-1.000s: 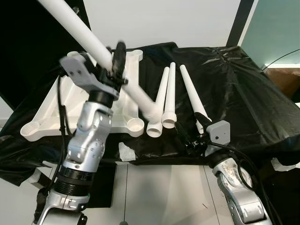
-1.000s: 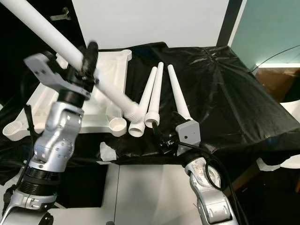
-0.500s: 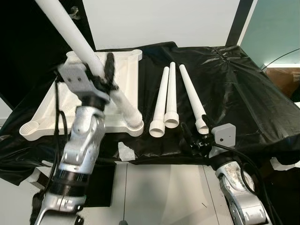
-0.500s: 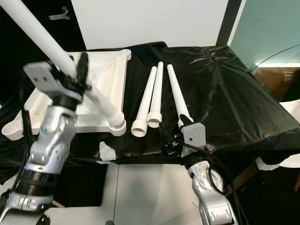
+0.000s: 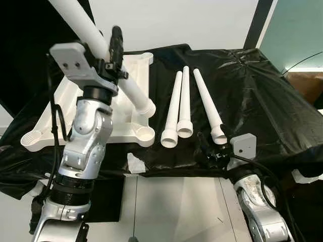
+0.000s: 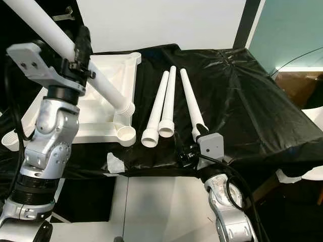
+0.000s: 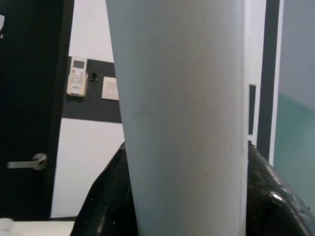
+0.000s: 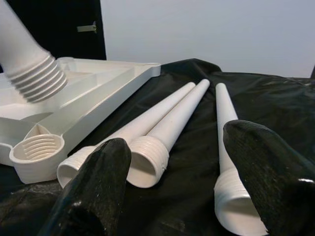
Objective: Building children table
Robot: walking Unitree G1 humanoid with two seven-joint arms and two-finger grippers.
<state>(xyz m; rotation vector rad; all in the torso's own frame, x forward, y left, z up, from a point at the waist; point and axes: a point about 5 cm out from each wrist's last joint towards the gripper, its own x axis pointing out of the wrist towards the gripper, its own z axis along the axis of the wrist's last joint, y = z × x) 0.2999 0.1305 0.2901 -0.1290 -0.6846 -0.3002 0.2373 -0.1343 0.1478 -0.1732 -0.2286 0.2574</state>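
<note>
Three spare legs [image 5: 185,103] at 12 o'clock of parted right gripper [image 5: 207,151]; left gripper [image 5: 112,53] clamps fourth leg [image 5: 103,55] over tabletop [image 5: 68,108].

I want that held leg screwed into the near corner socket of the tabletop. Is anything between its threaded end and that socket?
Nothing visible. The left gripper holds the leg tilted, its threaded end hanging in open air above the corner socket of the tabletop.

Upper end of the held table leg [image 5: 96,40] beyond the frame edge.
</note>
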